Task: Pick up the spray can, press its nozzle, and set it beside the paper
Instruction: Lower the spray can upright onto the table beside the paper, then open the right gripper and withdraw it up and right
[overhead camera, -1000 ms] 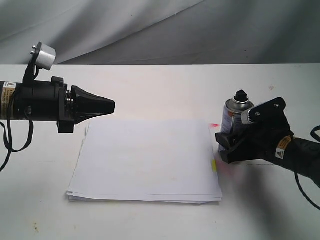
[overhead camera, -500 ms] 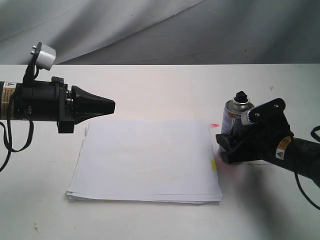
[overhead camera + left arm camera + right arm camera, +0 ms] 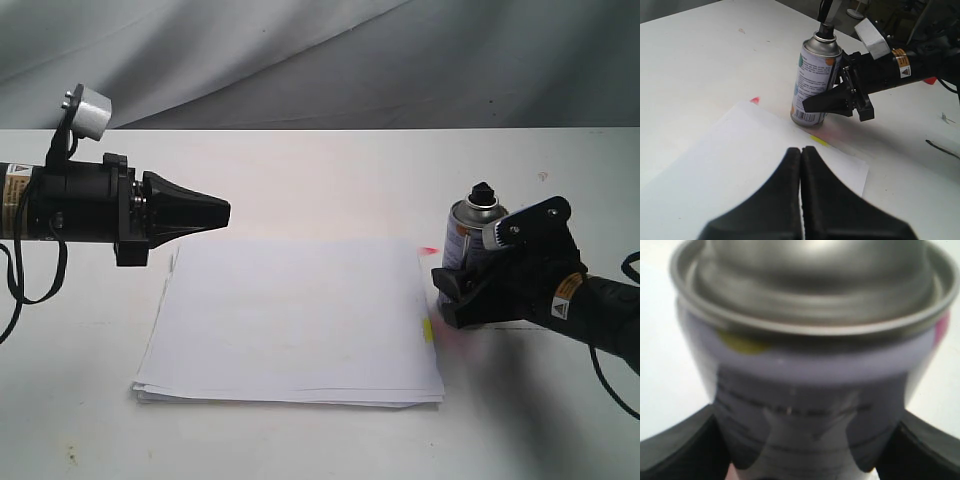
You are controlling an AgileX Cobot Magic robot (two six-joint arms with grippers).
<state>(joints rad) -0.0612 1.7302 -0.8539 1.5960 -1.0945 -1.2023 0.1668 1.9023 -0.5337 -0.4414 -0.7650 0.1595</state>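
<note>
The silver spray can [image 3: 466,235] stands upright just off the right edge of the paper [image 3: 300,320], near its yellow tab [image 3: 428,331]. Its black nozzle [image 3: 483,190] points up, untouched. My right gripper [image 3: 447,295] is shut on the can's lower body, one finger on each side [image 3: 802,450]. In the left wrist view the can [image 3: 815,80] looks set down on the table, with a right finger [image 3: 832,100] against it. My left gripper [image 3: 226,211] hovers shut and empty above the paper's left part [image 3: 800,150].
A small red mark [image 3: 428,249] lies on the white table [image 3: 330,170] at the paper's far right corner. A faint pink stain [image 3: 468,335] sits below the right gripper. A grey cloth backdrop [image 3: 300,60] hangs behind. A thin cable [image 3: 942,149] hangs from each arm.
The can and right gripper dropped very slightly a second ago and have held still since. The left arm has not moved.
</note>
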